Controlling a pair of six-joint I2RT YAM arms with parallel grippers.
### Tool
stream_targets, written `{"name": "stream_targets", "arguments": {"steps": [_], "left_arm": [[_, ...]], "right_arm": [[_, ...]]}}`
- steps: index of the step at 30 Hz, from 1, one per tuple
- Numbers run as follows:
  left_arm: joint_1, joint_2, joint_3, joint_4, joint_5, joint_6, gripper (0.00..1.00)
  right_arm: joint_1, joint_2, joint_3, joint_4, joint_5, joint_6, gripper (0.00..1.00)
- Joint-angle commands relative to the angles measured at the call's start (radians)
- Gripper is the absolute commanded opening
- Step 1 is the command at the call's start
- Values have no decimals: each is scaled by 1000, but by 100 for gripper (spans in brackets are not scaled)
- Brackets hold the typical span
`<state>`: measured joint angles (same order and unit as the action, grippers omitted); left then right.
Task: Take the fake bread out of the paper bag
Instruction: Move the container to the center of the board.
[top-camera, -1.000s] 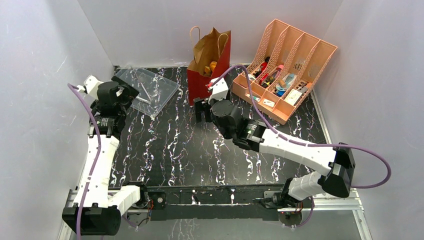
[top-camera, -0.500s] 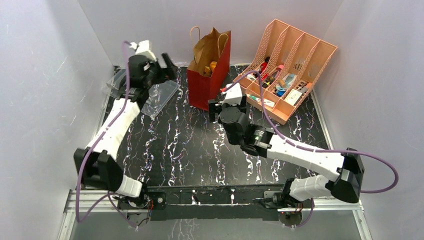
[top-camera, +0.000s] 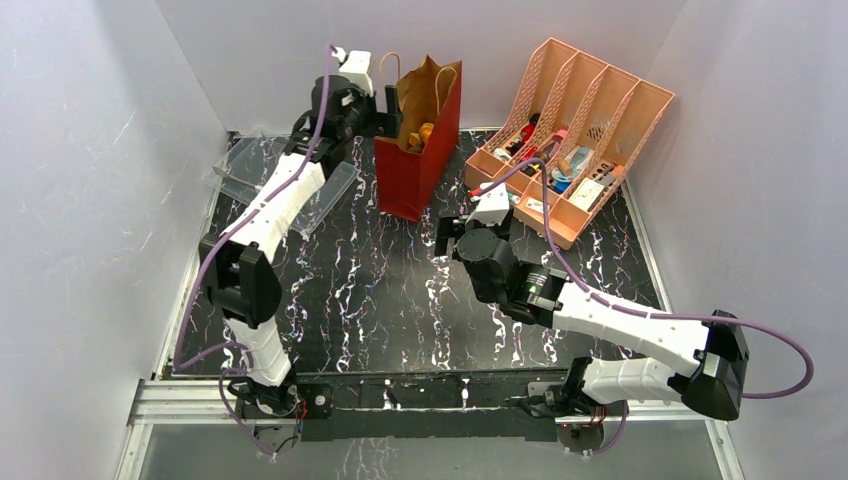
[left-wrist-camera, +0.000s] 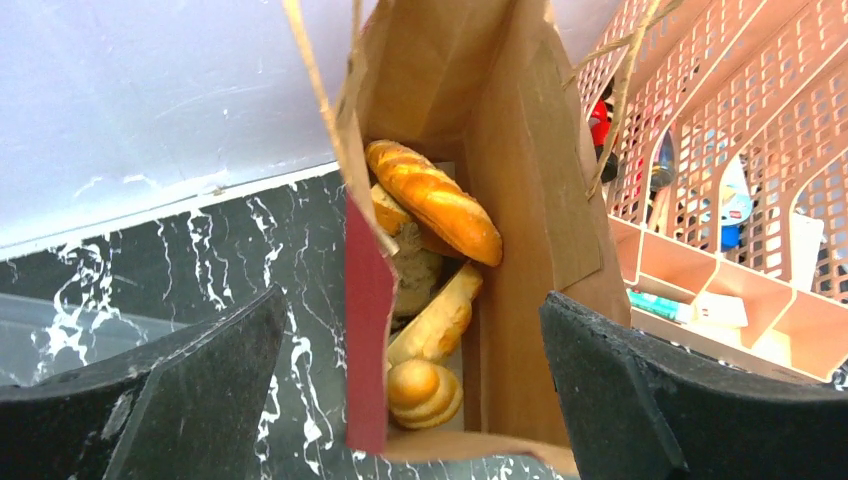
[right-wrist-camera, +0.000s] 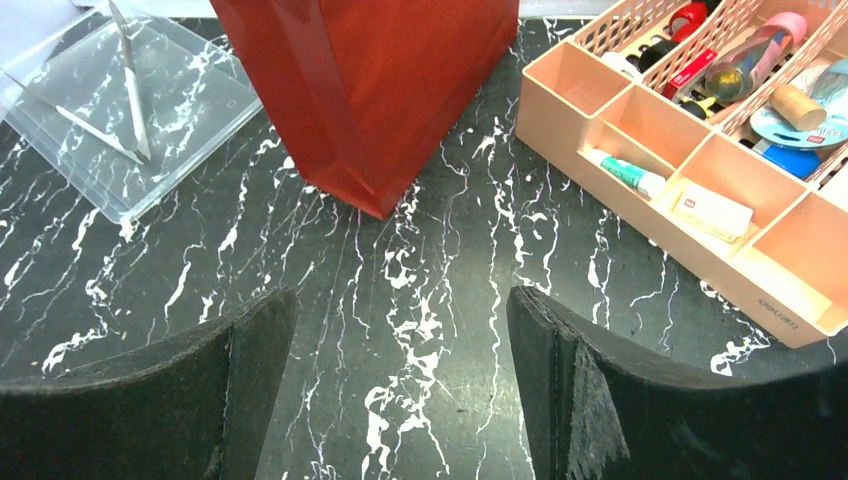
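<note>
The paper bag (top-camera: 425, 165), red outside and brown inside, stands upright at the back middle. It holds the fake bread (top-camera: 425, 132). In the left wrist view I look down into the bag (left-wrist-camera: 530, 200) and see an orange-brown loaf (left-wrist-camera: 435, 200), a long tan piece (left-wrist-camera: 440, 315), stacked tan round pieces (left-wrist-camera: 425, 390) and a dark lump (left-wrist-camera: 415, 275). My left gripper (top-camera: 387, 100) hovers open over the bag's mouth, jaws wide to either side (left-wrist-camera: 410, 320), holding nothing. My right gripper (top-camera: 458, 230) is open and empty (right-wrist-camera: 400, 320) over the table, in front of the bag (right-wrist-camera: 380, 80).
A clear plastic tray (right-wrist-camera: 150, 100) with metal tweezers (right-wrist-camera: 130, 80) lies left of the bag, partly under my left arm. A pink slotted organizer (top-camera: 570, 140) with small items stands right of the bag. White walls close in the back and sides.
My left arm has swung from the tray up and right to above the bag's mouth. My right gripper has drawn back from the bag's front toward the right.
</note>
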<state>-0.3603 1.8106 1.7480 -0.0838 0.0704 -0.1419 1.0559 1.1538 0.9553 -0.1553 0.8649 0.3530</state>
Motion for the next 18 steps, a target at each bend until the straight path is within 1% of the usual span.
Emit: {"name": "stream_targets", "arguments": {"steps": [1,7,13,15,18], "left_arm": [[-49,66,100,-42,-69,92,98],[-85,107,132,-27,-209,128,98],[-89,143,169,-34,-261,139,98],[-93,138,159,-19,-330,134,98],[-94,59,83,71,-439,136,98]], "right_arm": [[-6,-17,-4,24,-8,41,82],[-7,-30,-18,48,-11,6,83],[-10,-9,-13,62,-13,-21,83],[-10,-11,-17,64,-13,-24,83],[-11,-21,-28,73,-4,-37,83]]}}
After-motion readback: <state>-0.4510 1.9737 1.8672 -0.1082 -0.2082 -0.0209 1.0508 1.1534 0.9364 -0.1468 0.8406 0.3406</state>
